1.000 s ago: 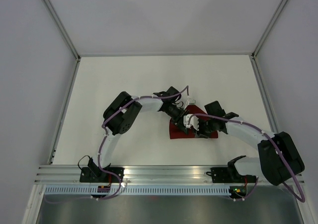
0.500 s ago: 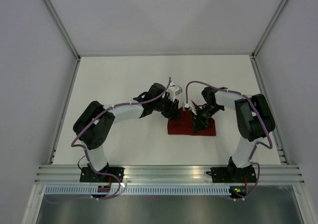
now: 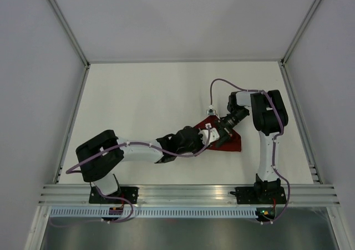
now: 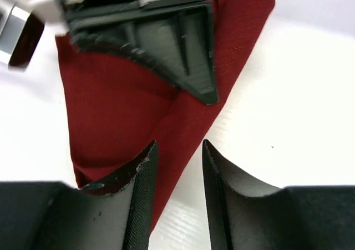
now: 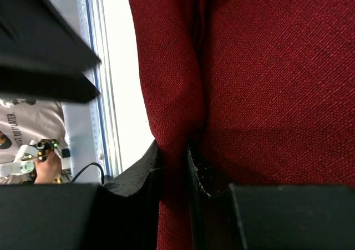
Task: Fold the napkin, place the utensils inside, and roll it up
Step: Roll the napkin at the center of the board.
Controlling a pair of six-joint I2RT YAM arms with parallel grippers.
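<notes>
Napkin (image 4: 111, 111), dark red and plain, lies folded on the white table (image 3: 144, 100), right of centre and nearer the front edge than the back. From the left wrist camera it reads as a rough triangle, with one point running up and away and a long edge slanting down toward the camera.

A raised ridge of the napkin is pinched by the right gripper (image 5: 175, 161). Its two dark fingers are closed tight on that fold, and the weave bunches where they meet. More of the cloth spreads flat beyond them. In the left wrist view, one finger of this gripper (image 4: 188, 56) lies at the long slanting edge of the napkin.

The left gripper (image 4: 176, 167) sits low at the napkin's near edge with its jaws apart and nothing clamped between them. The slanting hem passes beneath the gap, so red cloth shows under one finger and bare table under the other.

From above, the two grippers meet over the napkin, close together. The left arm reaches in low from the front left, and the right arm is folded back over itself on the right.
</notes>
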